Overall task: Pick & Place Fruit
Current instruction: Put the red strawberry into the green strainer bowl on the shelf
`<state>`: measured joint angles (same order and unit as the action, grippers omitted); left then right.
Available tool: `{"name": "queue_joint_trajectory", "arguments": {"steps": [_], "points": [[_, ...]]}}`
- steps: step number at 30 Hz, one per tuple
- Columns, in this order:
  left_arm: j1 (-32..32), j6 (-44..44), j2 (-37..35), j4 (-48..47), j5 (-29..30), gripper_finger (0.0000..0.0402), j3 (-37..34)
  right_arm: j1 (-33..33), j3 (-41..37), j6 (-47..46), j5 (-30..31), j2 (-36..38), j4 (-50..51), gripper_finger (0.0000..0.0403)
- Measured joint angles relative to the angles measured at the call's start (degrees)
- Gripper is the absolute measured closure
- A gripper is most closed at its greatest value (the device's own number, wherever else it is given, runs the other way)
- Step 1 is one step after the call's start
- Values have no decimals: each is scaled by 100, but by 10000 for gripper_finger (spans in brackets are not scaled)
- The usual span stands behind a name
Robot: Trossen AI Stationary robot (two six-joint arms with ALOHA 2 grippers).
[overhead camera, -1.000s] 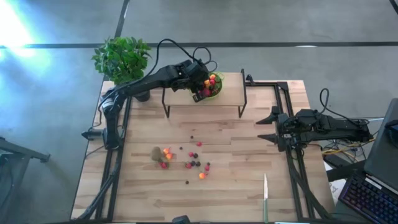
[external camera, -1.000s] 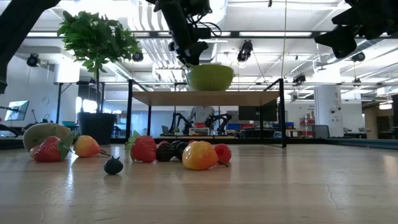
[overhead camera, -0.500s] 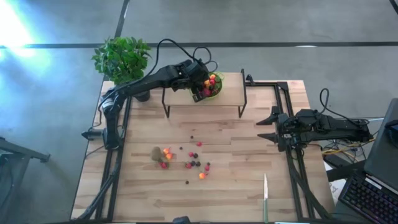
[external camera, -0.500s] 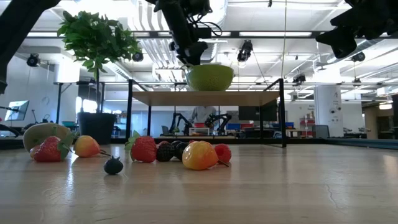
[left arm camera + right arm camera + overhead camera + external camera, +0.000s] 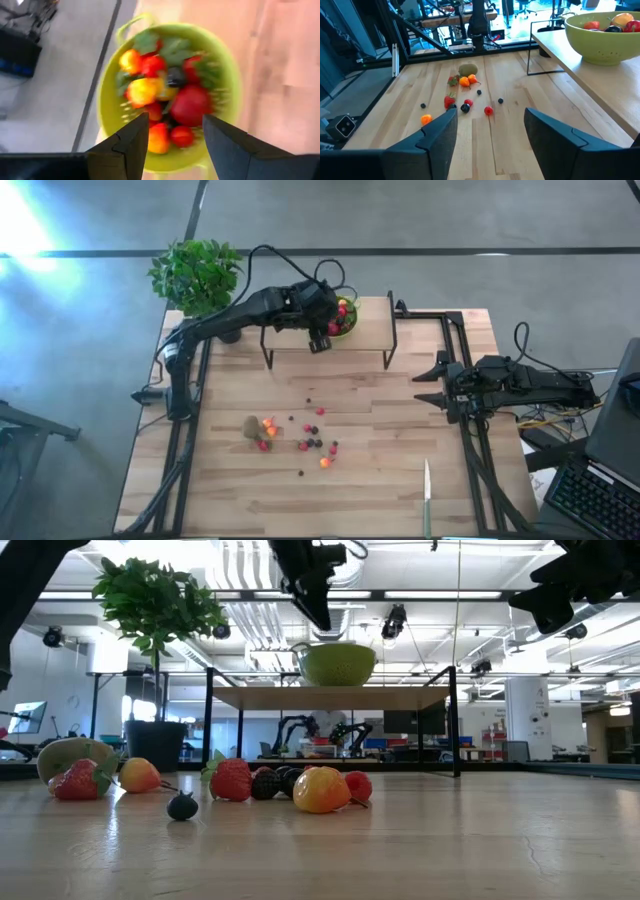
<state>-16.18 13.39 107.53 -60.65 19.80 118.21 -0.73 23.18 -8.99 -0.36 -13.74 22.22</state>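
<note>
Fruit (image 5: 290, 437) lies scattered mid-worktop, awaiting pickup, with more already heaped in the bowl (image 5: 347, 320) on the shelf at the far edge. Left tool (image 5: 321, 340) hangs released above that bowl, apparently just emptied. Right tool (image 5: 432, 383) waits released near the right edge.

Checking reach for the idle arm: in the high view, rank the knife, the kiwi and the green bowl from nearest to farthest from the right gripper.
From the right gripper, at the table's right edge:
1. Knife, front right of the table.
2. Green bowl, on the raised shelf at the back, under the left gripper.
3. Kiwi, left of centre among the loose fruit.
</note>
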Motion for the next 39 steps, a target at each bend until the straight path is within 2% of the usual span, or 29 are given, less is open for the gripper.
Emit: {"name": "queue_joint_trajectory", "arguments": {"steps": [5,16,24,31,39], "points": [[475,39,0,-269,-242,211,11,0,0,0,0,-2,0,161],[1708,41,-10,-1195,-265,211,-141,0,0,0,0,0,0,124],[2519,-71,-24,-1234,-1024,211,-516,-2,0,2,0,0,0,101],[3037,-207,-24,-1117,-1152,211,-1245,0,0,0,0,0,0,81],[3395,-295,-22,-160,-1433,211,-2488,-1,0,0,0,0,0,57]]}}
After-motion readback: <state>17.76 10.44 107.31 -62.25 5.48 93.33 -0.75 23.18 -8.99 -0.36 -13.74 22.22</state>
